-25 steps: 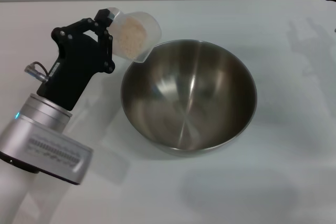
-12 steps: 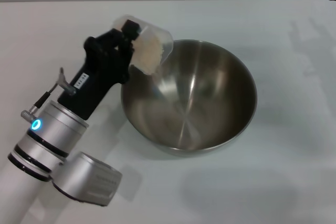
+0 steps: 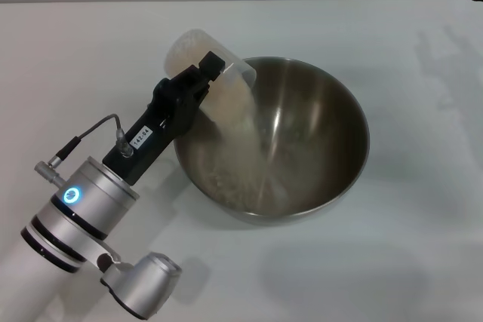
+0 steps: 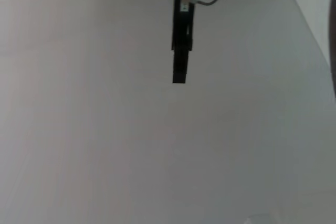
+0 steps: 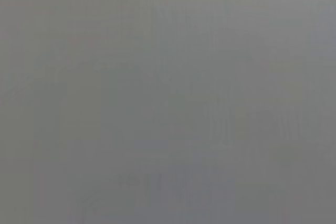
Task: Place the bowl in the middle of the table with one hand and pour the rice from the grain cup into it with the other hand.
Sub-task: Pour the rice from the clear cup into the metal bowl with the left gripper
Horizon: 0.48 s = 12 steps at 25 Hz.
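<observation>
Nearest us, the left arm came in from the near-left corner of the table [image 3: 392, 262], wrist rolled over. Left gripper [image 3: 205, 73] was clamped on the grain cup [image 3: 198, 49], fingers closed tight on its thin handle.

Cup sat at the bowl's far-left rim, tipped well past level, mouth pointing down and right over the inside of the bowl [image 3: 317, 122]. Whether the cup lip touched the rim we couldn't tell.

Progress, as we judged it: bowl placement done, since the bowl stood upright roughly mid-table. Pour was underway, not finished. A pale stream of rice [image 3: 240, 115] ran from the cup mouth down the left inner wall, and a loose scatter had collected in the near-left bottom. The cup still looked partly full and cloudy with grain. Left to do: empty it and take it away.

Looks: the bowl was wide, brushed steel, shiny grey inside with streaky reflections, much broader than the cup. Rice was off-white, fine, blurred in the stream. No spill seen on the table around the bowl.

Far right: only a dark bit of the right arm showed at the top corner, parked well away from the bowl. Its wrist camera gave a blank grey field, so its gripper wasn't in view.
</observation>
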Tool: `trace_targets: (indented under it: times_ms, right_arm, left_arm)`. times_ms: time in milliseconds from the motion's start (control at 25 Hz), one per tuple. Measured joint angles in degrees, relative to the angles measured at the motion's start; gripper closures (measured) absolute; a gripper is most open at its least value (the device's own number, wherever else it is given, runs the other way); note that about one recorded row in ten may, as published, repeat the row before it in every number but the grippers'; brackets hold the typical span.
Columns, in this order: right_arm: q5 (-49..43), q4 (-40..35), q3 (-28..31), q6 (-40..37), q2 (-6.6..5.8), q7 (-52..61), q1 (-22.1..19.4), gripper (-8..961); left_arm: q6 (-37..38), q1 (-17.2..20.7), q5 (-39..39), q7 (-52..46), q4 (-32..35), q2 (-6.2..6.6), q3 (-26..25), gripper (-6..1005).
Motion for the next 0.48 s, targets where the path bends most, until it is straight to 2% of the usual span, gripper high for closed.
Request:
trace_targets:
  times_ms: [120,480]
  right_arm:
    - [0.0,0.0,0.0,0.0,0.01,0.0,-0.1,464]
    - [0.0,0.1,0.0,0.1,0.15,0.0,-0.3,463]
  left_arm:
    - [-0.1,0.0,0.0,0.9,0.0,0.0,0.1,984]
    - [-2.0,0.5,0.2,14.0,-0.1,0.0,0.3,983]
